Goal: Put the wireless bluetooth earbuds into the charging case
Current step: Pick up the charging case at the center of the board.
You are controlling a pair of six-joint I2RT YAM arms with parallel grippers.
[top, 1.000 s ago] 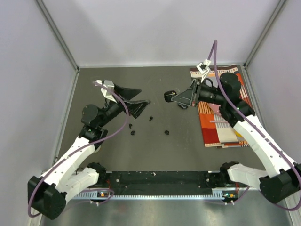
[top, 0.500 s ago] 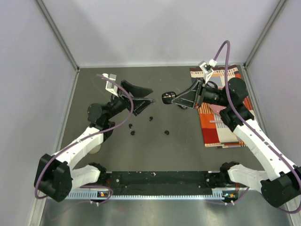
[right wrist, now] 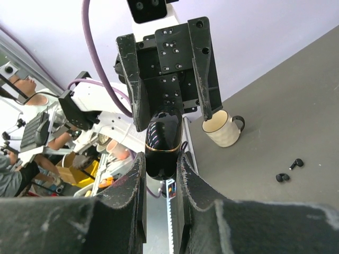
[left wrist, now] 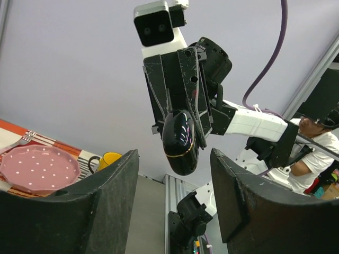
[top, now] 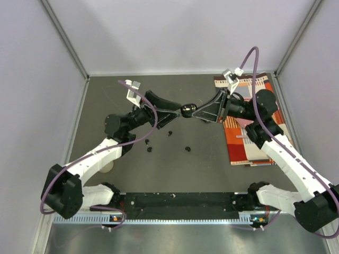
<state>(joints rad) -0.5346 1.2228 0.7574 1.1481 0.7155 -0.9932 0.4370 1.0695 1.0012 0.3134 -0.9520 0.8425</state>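
Observation:
A glossy black oval charging case (top: 186,110) with a thin gold seam hangs above the table's middle, closed. My right gripper (top: 194,111) is shut on its near end (right wrist: 163,138). My left gripper (top: 177,109) faces it from the left, open, its two fingers (left wrist: 108,193) flanking the case's far end (left wrist: 180,138) with a gap on each side. Several tiny black earbuds (top: 170,133) lie loose on the dark table below, one of them further right (top: 188,148). Two earbuds (right wrist: 296,163) also show in the right wrist view.
An orange striped cloth (top: 249,143) lies at the right, carrying a pink dotted plate (left wrist: 39,169) and a yellow mug (left wrist: 108,159). A cream mug (right wrist: 222,128) stands on the left side of the table. A black rail (top: 175,203) runs along the near edge.
My left gripper has swung right up to the case and its jaws have narrowed around the case's end. My right gripper has lifted the case slightly.

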